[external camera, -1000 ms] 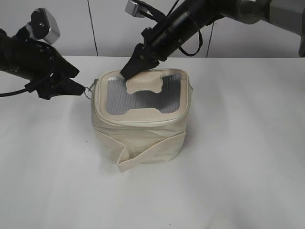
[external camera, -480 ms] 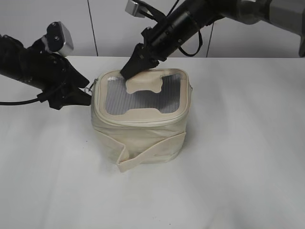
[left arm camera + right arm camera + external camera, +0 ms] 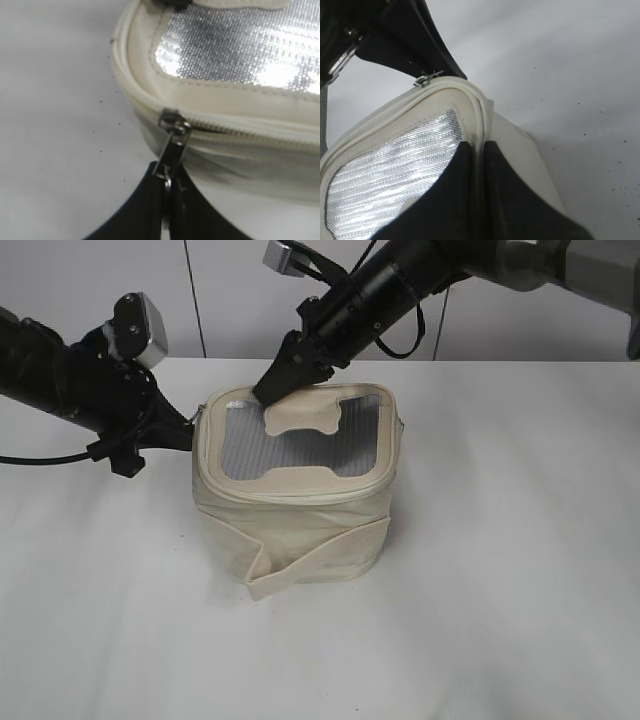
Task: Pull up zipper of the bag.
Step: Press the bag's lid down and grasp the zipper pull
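Standing in the middle of a white table, the cream bag shows you its grey mesh lid. Your left gripper sits at the bag's left rim, its fingers pinched tight on the silver pull of the zipper. Your right gripper reaches down from the upper right and clamps the lid's back edge between closed fingers.
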`<state>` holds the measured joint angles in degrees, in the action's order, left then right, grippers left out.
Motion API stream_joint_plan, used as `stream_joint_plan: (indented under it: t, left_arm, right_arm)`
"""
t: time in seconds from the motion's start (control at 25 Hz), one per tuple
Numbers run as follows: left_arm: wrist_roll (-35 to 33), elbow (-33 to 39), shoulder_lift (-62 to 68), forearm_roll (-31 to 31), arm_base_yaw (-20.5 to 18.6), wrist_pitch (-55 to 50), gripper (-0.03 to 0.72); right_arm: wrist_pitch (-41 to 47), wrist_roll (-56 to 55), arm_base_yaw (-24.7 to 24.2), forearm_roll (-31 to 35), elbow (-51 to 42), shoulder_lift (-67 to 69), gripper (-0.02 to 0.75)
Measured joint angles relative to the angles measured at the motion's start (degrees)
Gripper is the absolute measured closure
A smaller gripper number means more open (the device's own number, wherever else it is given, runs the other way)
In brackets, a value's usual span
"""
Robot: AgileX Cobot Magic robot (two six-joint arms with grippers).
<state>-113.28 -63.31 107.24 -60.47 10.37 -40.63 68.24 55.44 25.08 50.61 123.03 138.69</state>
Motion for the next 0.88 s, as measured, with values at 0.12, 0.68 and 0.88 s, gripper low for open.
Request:
stream_joint_plan:
  t: [0.12, 0.68, 0.88]
  left_arm:
    - [0.57, 0.00, -0.33, 1.15, 0.00, 0.06, 0.692]
    - [19.83, 8.20, -11.47, 11.05, 0.94, 0.71, 0.692]
    - [20.19, 15.18, -15.96, 11.24, 4.88, 2.65, 0.692]
  right_arm:
    - [-0.04, -0.76, 0.00, 0.00, 0.00, 0.00, 0.696]
    - [-1.06, -7.87, 0.00, 0.17, 0.00, 0.11, 0.696]
    - [-1.69, -10.50, 0.06, 0.17, 0.00, 0.11, 0.696]
